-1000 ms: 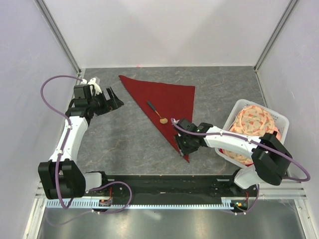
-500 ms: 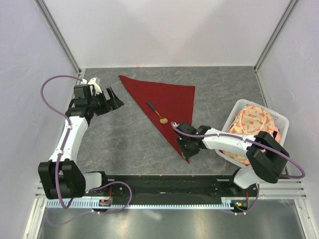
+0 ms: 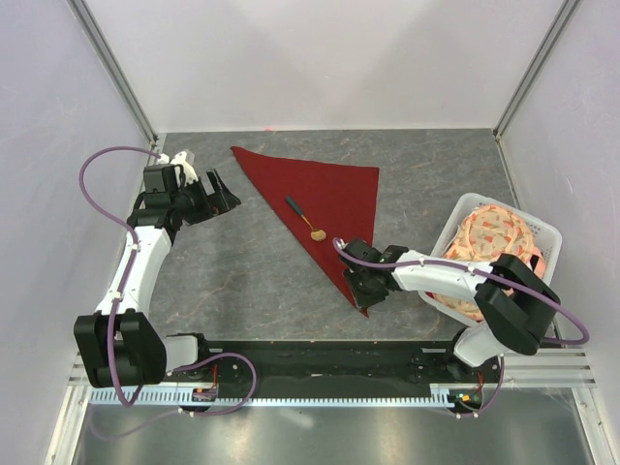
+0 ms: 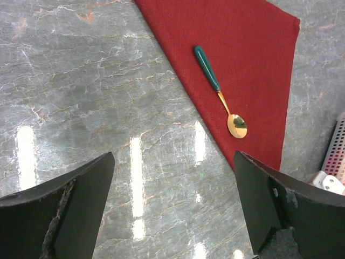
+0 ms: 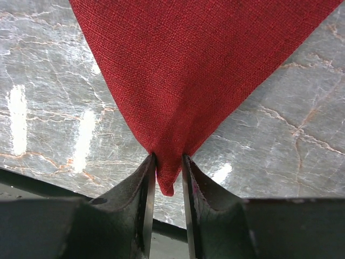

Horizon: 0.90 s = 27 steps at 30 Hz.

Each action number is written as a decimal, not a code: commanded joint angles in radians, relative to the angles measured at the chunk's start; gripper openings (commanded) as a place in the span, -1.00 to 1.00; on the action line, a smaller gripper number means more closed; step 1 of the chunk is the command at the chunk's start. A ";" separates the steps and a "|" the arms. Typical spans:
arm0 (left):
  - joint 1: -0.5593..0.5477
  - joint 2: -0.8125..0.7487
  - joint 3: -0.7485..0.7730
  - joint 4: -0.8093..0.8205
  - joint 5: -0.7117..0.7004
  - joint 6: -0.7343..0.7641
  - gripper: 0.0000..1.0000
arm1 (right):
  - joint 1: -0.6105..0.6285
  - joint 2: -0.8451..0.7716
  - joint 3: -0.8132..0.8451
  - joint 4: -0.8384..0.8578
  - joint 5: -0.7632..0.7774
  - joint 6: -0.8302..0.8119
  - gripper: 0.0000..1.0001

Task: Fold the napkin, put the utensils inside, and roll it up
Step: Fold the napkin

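The dark red napkin (image 3: 329, 189) lies folded into a triangle on the grey table, one point toward the near edge. The spoon (image 3: 303, 220), green handle and gold bowl, rests on the cloth near its long left edge; the left wrist view shows the spoon (image 4: 219, 90) on the napkin (image 4: 248, 48). My right gripper (image 3: 364, 294) is at the napkin's near point. In the right wrist view the gripper (image 5: 168, 163) has its fingers pressed to both sides of the gathered tip of the napkin (image 5: 205, 65). My left gripper (image 3: 229, 191) hovers open over bare table left of the cloth, nothing between the fingers of the gripper (image 4: 172, 162).
A white basket (image 3: 545, 230) holding a peach floral cloth (image 3: 494, 242) stands at the right, under the right arm's elbow. Its corner, the basket (image 4: 338, 154), shows at the left wrist view's right edge. White walls and metal posts enclose the table.
The right gripper slid slightly toward the near edge onto the napkin's tip and its fingers narrowed around it. The left arm, spoon and napkin body stayed put.
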 commanded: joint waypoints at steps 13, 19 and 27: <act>-0.003 -0.010 -0.005 0.041 0.042 -0.018 0.96 | 0.006 -0.092 -0.018 -0.047 0.002 0.117 -0.03; -0.004 -0.012 -0.006 0.042 0.045 -0.020 0.96 | 0.008 -0.063 -0.025 -0.047 -0.015 0.124 -0.10; -0.003 -0.009 -0.006 0.044 0.050 -0.021 0.96 | 0.006 -0.063 -0.061 -0.048 -0.011 0.161 -0.25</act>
